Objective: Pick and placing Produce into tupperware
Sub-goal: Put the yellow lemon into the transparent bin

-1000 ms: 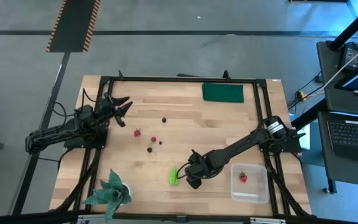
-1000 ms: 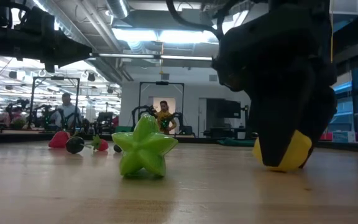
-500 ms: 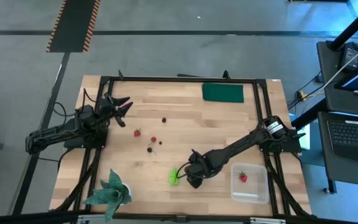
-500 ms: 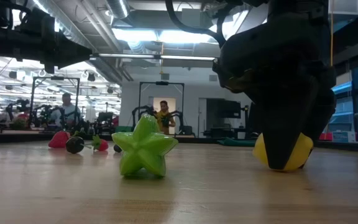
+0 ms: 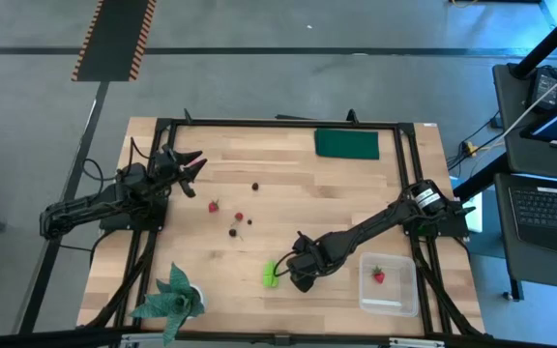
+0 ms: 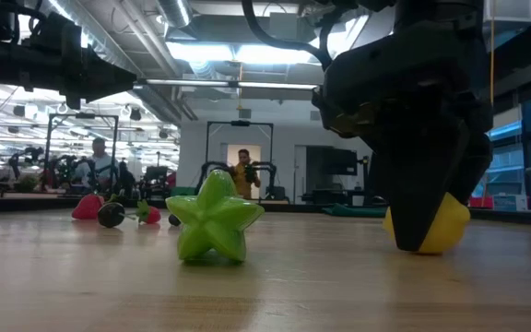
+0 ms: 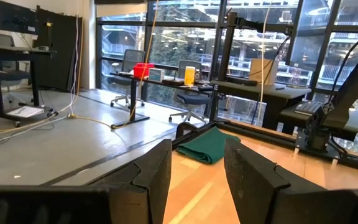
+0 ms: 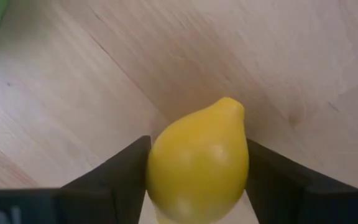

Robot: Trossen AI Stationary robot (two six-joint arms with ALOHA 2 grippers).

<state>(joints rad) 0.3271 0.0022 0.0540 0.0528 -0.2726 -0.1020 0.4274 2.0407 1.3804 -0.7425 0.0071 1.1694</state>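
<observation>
A yellow lemon (image 8: 197, 168) lies on the wooden table near its front edge, with my right gripper (image 5: 294, 275) shut on it. Just left of it sits the bright green ridged star fruit (image 5: 271, 275), on its side (image 6: 213, 221). Small red berries (image 5: 214, 206) and dark berries (image 5: 255, 186) lie scattered mid-table. The clear tupperware (image 5: 366, 290) stands at the front right with one red berry (image 5: 378, 275) inside. My left gripper (image 5: 193, 164) hovers open at the far left, nothing between its fingers. My right gripper pinches the lemon's two opposite sides (image 8: 157, 162) between its two fingers. The fingers (image 6: 422, 207) come down from above. The lemon sits with its underside (image 6: 450, 242) on the table, its pointed end away from the wrist.
A flat dark green rectangle (image 5: 346, 144) lies at the back edge of the table, a little right of centre. A leafy potted plant (image 5: 174, 298) stands at the front left corner. Black frame rails run along the table's edges.
My right gripper has closed its fingers in on the lemon and taken hold of it. The lemon stays on the table, nudged slightly sideways. The star fruit and berries have not moved.
</observation>
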